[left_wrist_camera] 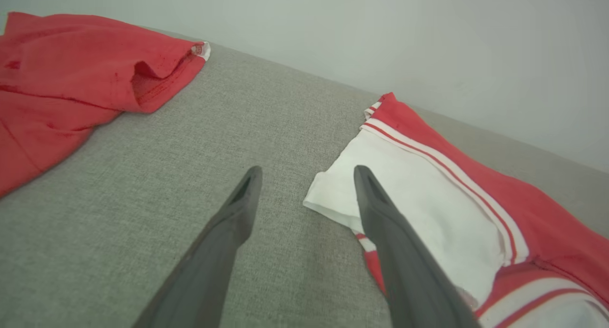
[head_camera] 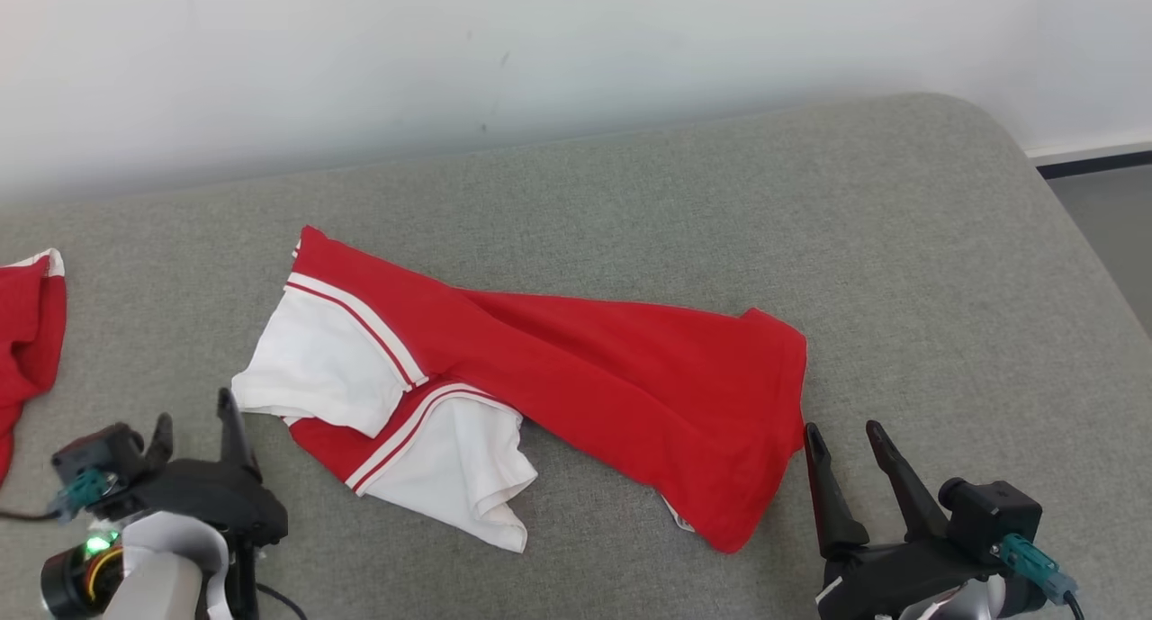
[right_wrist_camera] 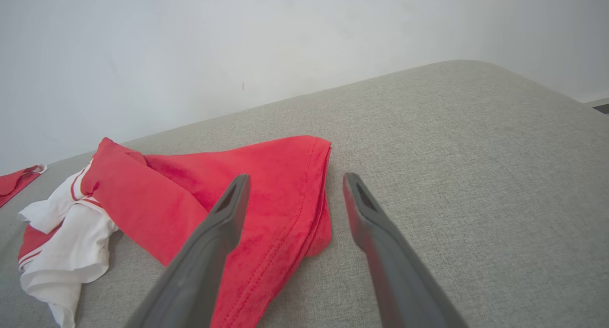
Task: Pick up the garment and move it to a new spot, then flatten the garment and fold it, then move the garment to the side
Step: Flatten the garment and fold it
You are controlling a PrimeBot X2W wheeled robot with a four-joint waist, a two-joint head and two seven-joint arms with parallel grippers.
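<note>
— Two grippers are hovering at the cushion's near edge, neither gripping anything. The left gripper [head_camera: 193, 417] is showing its fingers spread just off the white sleeves [head_camera: 315, 368]. The right gripper [head_camera: 844, 440] is holding its fingers apart by the red hem [head_camera: 792, 377].

— And the garment?

— The garment [head_camera: 585, 368] is lying loose across the middle of the cushion [head_camera: 900, 242]. It's looking doubled over lengthwise, with the sleeves bunching toward the cushion's left half and the hem reaching toward its right half.

— So how far along are we?

— I'm calling it mid-fold. It's sitting in an open spot, roughly laid out, but the sleeves are crumpling and a pale corner is poking out underneath. Smoothing, finishing the fold and shifting it aside are all looking undone.

— Is anything getting in the way?

— Another red cloth [head_camera: 31, 332] is lying at the cushion's left end and taking up room there, so I'm favouring the right end for the final move. Beyond the cushion's far edge, the pale wall [head_camera: 540, 44] is closing things off.
</note>
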